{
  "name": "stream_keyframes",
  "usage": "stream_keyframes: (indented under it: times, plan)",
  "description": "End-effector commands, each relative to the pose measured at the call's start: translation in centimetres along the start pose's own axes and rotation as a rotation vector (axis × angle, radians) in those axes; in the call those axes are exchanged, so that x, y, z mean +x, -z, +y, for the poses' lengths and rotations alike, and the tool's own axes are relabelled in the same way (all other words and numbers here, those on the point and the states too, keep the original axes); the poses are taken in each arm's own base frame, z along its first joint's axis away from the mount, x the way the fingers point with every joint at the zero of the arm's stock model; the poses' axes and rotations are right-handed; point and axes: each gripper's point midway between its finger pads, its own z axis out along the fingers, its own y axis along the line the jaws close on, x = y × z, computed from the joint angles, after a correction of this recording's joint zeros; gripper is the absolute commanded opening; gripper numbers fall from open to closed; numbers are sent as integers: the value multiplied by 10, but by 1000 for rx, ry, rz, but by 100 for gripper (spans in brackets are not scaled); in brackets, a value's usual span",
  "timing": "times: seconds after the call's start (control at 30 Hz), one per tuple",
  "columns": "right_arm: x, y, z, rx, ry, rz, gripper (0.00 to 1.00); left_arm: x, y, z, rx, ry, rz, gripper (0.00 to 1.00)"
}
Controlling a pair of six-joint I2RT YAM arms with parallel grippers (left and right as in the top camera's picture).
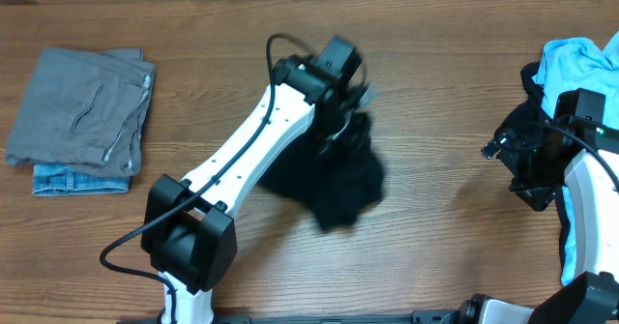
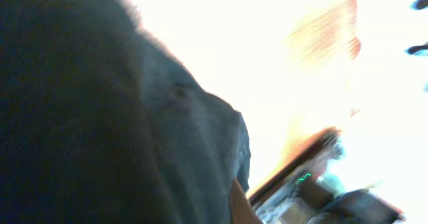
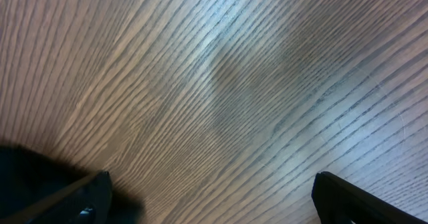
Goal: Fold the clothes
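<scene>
Brown wooden table [image 1: 435,53] with fine streaky grain running across its smooth top.

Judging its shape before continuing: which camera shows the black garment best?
Overhead: the black garment shows as a bunched bundle hanging above mid-table, its top hidden by the left arm. Left wrist shows only blurred dark fabric filling its left side. Right wrist shows bare wood, no garment clearly.

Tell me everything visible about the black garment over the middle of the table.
The black garment is plain, soft dark fabric, bunched into a crumpled, unfolded lump. Its top is gathered under the left gripper, which grips it; the lower part hangs above the wooden table. Left wrist view shows it only blurred.
</scene>
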Motion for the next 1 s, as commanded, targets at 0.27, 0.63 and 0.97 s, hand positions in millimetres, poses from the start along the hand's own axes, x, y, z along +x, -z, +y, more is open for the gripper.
stream_keyframes:
  times: [0.27, 0.63, 0.97]
  plan:
    - [-3, 3, -1, 6, -1, -13, 100, -33, 86, -134, 365, -387, -209, 4]
    - [-3, 3, -1, 6, 0, -15, 100, 73, -84, 76, -311, -81, 406, 4]
    - [-3, 3, 0, 1, 0, -12, 100, 125, -64, 223, -795, 329, 558, 4]
